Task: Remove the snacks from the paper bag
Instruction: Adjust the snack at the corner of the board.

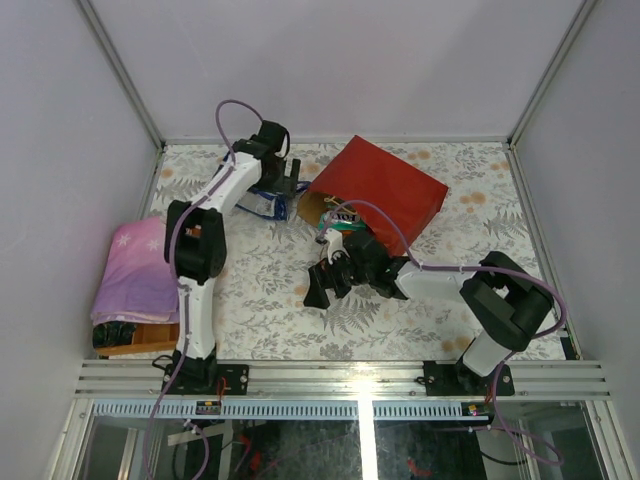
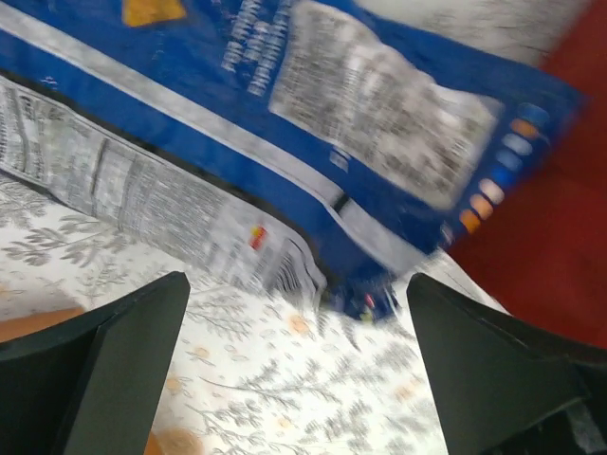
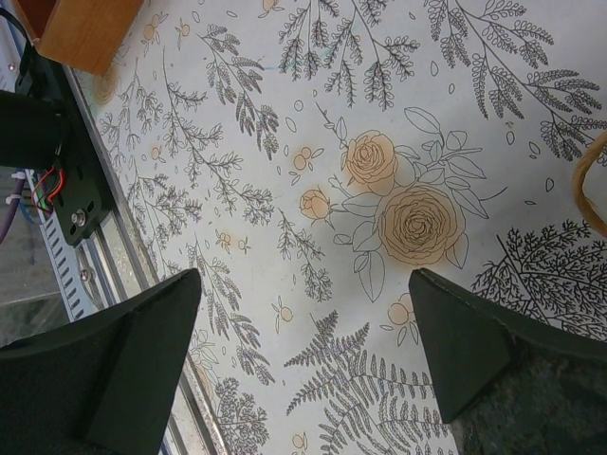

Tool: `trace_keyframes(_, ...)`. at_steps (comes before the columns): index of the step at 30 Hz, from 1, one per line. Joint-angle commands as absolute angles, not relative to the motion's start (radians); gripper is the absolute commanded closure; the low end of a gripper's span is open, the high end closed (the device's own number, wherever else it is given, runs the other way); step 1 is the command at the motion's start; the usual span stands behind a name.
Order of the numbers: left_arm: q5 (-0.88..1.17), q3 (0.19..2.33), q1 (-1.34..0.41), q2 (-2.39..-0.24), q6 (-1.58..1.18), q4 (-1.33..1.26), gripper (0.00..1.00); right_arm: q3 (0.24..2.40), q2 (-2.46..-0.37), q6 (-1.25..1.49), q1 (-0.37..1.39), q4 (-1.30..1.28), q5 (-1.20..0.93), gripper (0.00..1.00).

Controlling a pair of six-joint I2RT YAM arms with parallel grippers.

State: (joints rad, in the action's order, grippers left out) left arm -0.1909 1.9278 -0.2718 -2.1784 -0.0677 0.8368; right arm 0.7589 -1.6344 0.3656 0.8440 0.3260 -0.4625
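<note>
The red paper bag (image 1: 390, 185) lay on its side at the far middle of the tabletop (image 1: 260, 300), its mouth turned left and near. A glimpse of coloured packets (image 1: 338, 214) showed just inside it. Out on the floral print, just left of that mouth, sat a blue-and-white pack, with the bag's red wall right beside it. The left fingers (image 2: 114, 370) hovered over that pack, spread wide, gripping nothing. The right fingers (image 3: 114, 370) hung low over bare print on the near side of the bag, also spread wide and empty — a tan twine handle (image 3: 579, 190) curled in at the edge of that wrist view. Off at the near left, a pink folded cloth (image 1: 135, 270) sat on the wooden tray (image 1: 140, 342), well apart from both sets of fingers.
</note>
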Motion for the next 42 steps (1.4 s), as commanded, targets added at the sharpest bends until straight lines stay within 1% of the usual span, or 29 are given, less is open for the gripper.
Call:
trace_keyframes(1, 0.121, 1.859, -0.228, -1.901, -0.092, 0.637, 0.00, 0.814, -1.653, 0.353, 0.838, 0.348, -0.480, 0.01)
trace_keyframes(3, 0.155, 1.816, -0.158, -1.860, -0.161, 0.565, 0.00, 0.819, -1.656, 0.357, 0.838, 0.354, -0.481, 0.01)
trace_keyframes(5, 0.170, 1.814, -0.074, -1.886, -0.231, 0.542, 0.00, 0.822, -1.658, 0.363, 0.839, 0.361, -0.483, 0.01)
trace_keyframes(6, 0.181, 1.816, -0.034, -1.920, -0.259, 0.542, 0.06, 0.822, -1.656, 0.364, 0.838, 0.362, -0.486, 0.01)
trace_keyframes(7, 0.200, 1.820, -0.001, -1.965, -0.279, 0.546, 0.17, 0.822, -1.657, 0.365, 0.839, 0.360, -0.486, 0.01)
trace_keyframes(10, 0.313, 1.826, 0.048, -2.102, -0.306, 0.573, 0.58, 0.818, -1.651, 0.358, 0.838, 0.348, -0.481, 0.01)
trace_keyframes(11, 0.334, 1.803, 0.047, -2.122, -0.312, 0.559, 0.68, 0.815, -1.650, 0.357, 0.838, 0.347, -0.477, 0.01)
trace_keyframes(13, 0.377, 1.726, 0.037, -2.127, -0.333, 0.504, 0.79, 0.814, -1.654, 0.355, 0.838, 0.343, -0.476, 0.01)
trace_keyframes(16, 0.375, 1.610, 0.020, -2.114, -0.348, 0.433, 0.91, 0.814, -1.659, 0.356, 0.838, 0.345, -0.474, 0.01)
trace_keyframes(19, 0.384, 1.553, 0.013, -2.139, -0.372, 0.387, 0.96, 0.818, -1.681, 0.363, 0.839, 0.360, -0.485, 0.01)
trace_keyframes(22, 0.352, 1.561, 0.010, -2.194, -0.391, 0.379, 1.00, 0.826, -1.694, 0.362, 0.838, 0.354, -0.491, 0.01)
trace_keyframes(26, 0.269, 1.573, 0.020, -2.209, -0.430, 0.388, 1.00, 0.825, -1.679, 0.352, 0.838, 0.337, -0.477, 0.01)
trace_keyframes(29, 0.196, 1.543, 0.073, -2.179, -0.493, 0.366, 1.00, 0.818, -1.674, 0.347, 0.839, 0.333, -0.470, 0.01)
trace_keyframes(33, 0.197, 1.502, 0.188, -2.149, -0.565, 0.324, 1.00, 0.819, -1.674, 0.347, 0.838, 0.339, -0.478, 0.01)
trace_keyframes(36, 0.170, 1.533, 0.252, -2.155, -0.569, 0.348, 1.00, 0.824, -1.674, 0.345, 0.839, 0.338, -0.484, 0.01)
trace_keyframes(39, 0.146, 1.560, 0.290, -2.161, -0.583, 0.369, 1.00, 0.831, -1.672, 0.340, 0.837, 0.332, -0.485, 0.01)
trace_keyframes(42, 0.153, 1.523, 0.312, -2.135, -0.612, 0.338, 0.99, 0.828, -1.671, 0.339, 0.838, 0.333, -0.483, 0.01)
